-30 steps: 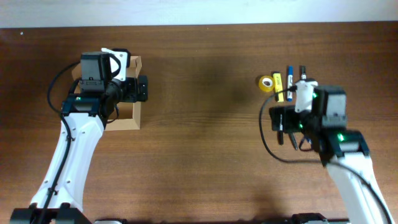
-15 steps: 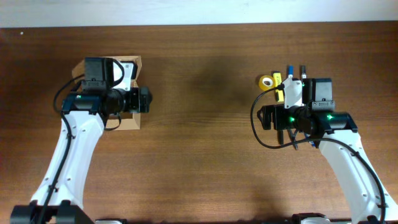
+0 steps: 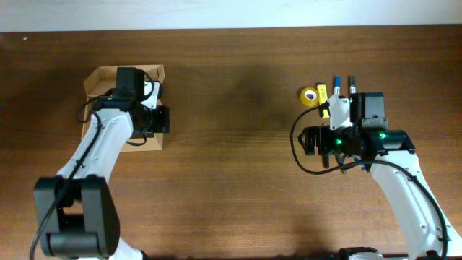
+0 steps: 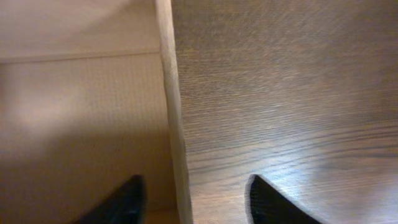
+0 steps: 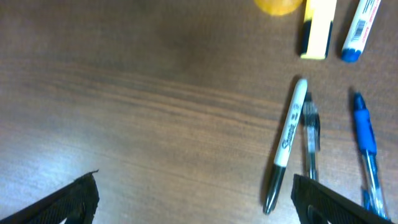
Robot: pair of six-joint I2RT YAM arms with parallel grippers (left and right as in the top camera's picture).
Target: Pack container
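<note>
The left pincer (image 4: 193, 202) is straddling the container (image 4: 74, 112) wall, spread wide (one finger inside). The right pincer (image 5: 196, 202) is gaping wide beside a Sharpie marker (image 5: 286, 143).

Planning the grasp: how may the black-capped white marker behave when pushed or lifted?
The marker looks round, so it probably rolls sideways if pushed. It seems stiff and light, and its smooth barrel might slip between fingers.

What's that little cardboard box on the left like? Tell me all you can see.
The container is a plain tan cardboard box, open at the top, sitting flat on the wooden table at its far left. The left hand straddles its right wall, one finger inside, one outside. What shows of its inside is bare.
</note>
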